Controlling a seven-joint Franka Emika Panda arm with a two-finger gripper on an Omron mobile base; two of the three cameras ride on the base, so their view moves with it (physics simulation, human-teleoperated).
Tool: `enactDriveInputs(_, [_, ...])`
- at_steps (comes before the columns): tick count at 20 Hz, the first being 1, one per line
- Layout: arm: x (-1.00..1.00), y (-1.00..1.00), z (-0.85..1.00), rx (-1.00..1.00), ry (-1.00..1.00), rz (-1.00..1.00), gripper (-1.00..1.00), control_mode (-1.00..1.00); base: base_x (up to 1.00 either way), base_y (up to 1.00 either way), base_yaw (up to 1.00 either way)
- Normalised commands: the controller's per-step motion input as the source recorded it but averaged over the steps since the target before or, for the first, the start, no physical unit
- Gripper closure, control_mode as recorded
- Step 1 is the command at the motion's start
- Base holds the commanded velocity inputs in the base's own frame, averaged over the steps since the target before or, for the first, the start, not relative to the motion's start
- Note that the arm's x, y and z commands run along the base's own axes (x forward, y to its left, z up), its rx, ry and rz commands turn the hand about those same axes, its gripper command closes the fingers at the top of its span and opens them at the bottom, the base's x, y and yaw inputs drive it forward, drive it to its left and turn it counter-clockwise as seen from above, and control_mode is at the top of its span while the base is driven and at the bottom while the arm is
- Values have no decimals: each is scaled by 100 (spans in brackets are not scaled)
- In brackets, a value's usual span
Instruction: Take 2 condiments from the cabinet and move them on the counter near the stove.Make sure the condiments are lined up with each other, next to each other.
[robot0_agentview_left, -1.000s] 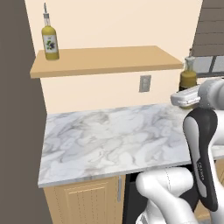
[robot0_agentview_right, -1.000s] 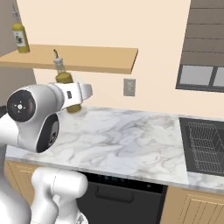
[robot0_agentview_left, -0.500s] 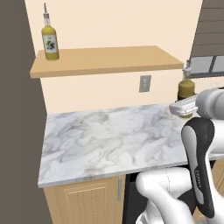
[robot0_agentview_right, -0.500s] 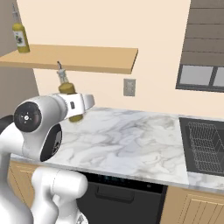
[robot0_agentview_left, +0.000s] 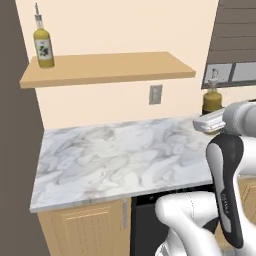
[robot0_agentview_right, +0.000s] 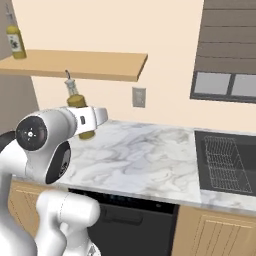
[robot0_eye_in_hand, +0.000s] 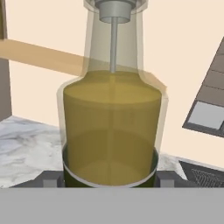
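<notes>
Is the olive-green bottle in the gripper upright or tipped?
Roughly upright. The olive-green bottle stands with its pourer pointing up, leaning slightly, held by the gripper above the counter.

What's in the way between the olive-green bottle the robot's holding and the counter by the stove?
Nothing visible. The gripper holds the olive-green pourer-topped bottle above the white marble counter, and the veined slab from there across to the dark grey sink on the right carries no objects.

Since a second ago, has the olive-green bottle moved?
Yes. The olive-green bottle, held in the gripper, has dropped lower below the shelf board and shifted right toward the wall outlet.
</notes>
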Motion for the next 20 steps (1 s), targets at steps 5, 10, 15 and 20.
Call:
enactDriveInputs(5, [0,0,0,0,0,0,100,100,-57,-79,-21])
enactDriveInputs(10, [0,0,0,0,0,0,100,100,-45,-75,-36])
enactDriveInputs(15, [0,0,0,0,0,0,100,100,-15,-37,-44])
enactDriveInputs(20, [0,0,0,0,0,0,100,100,-6,-23,-47])
